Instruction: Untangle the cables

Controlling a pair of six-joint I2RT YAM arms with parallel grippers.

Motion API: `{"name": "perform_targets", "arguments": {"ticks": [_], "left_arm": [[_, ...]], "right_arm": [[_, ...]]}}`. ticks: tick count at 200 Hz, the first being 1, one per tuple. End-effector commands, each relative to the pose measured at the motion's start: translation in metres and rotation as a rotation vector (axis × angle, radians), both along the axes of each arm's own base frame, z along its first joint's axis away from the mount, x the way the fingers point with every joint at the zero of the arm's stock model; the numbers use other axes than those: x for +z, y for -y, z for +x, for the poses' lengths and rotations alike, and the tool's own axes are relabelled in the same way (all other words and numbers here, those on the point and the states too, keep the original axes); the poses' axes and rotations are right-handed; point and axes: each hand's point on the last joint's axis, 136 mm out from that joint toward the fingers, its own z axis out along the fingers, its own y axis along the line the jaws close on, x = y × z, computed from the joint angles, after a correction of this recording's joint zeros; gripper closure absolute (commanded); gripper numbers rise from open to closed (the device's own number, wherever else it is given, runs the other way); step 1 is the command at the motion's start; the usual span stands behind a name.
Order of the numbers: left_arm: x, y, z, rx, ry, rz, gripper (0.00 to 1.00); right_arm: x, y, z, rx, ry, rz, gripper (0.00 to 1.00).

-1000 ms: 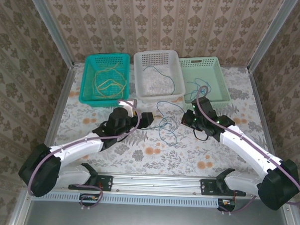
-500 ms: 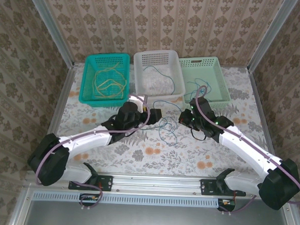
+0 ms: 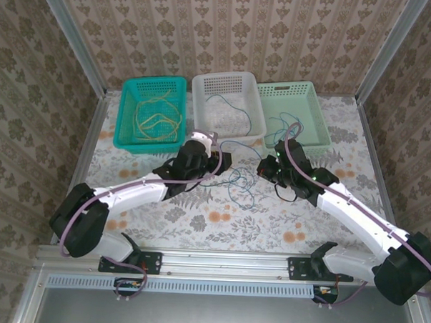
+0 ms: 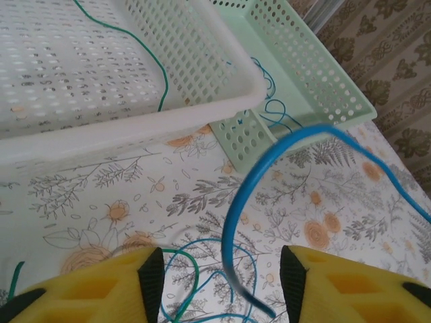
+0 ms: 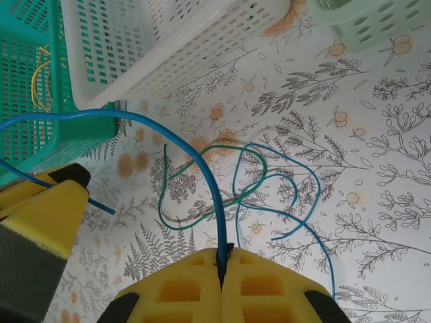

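A teal perforated plastic basket (image 3: 124, 132), a white perforated plastic basket (image 3: 227, 139) and a pale green perforated plastic basket (image 3: 319, 124) stand side by side, walling off the far part of the floral-patterned table (image 3: 234, 230). A loose tangle of thin blue and dark green cables (image 3: 239, 185) lies mid-table between the left gripper (image 3: 222, 162) and the right gripper (image 3: 267, 167). One blue cable (image 4: 232, 208), pinched in the right gripper, arches up off the table between them. The near strip of table by the arm bases is bare, as are both outer sides.

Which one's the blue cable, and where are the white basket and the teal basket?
blue cable (image 4: 316, 129), left wrist view, top of its arch between the fingers.
white basket (image 3: 229, 139), top external view, its near rim.
teal basket (image 3: 146, 146), top external view, its near rim.
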Motion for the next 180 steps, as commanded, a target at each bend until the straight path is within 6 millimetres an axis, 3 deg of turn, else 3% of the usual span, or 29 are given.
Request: {"name": "perform_targets", "arguments": {"ticks": [1, 28, 52, 87, 117, 163, 180], "left_arm": [[0.003, 0.002, 0.004, -0.003, 0.015, 0.036, 0.65], [-0.003, 0.003, 0.0, -0.04, 0.015, 0.087, 0.88], [-0.007, -0.002, -0.005, -0.095, 0.031, 0.208, 1.0], [-0.025, -0.023, -0.023, -0.228, 0.018, 0.48, 1.0], [-0.041, -0.038, -0.046, -0.344, 0.022, 0.639, 1.0], [-0.063, -0.068, -0.068, -0.449, 0.027, 0.916, 1.0], [-0.062, -0.065, -0.075, -0.509, 0.063, 0.961, 1.0]], "right_arm": [[0.01, 0.008, -0.01, 0.008, 0.019, -0.017, 1.0], [0.015, 0.008, -0.014, 0.031, 0.035, -0.018, 1.0], [0.01, 0.005, -0.022, 0.154, -0.015, -0.109, 1.0], [0.005, 0.024, -0.035, 0.35, -0.108, -0.357, 1.0], [0.018, 0.028, -0.043, 0.492, -0.124, -0.394, 1.0], [0.022, 0.059, -0.053, 0.59, -0.203, -0.548, 1.0], [0.027, 0.049, -0.056, 0.65, -0.191, -0.505, 1.0]]}}
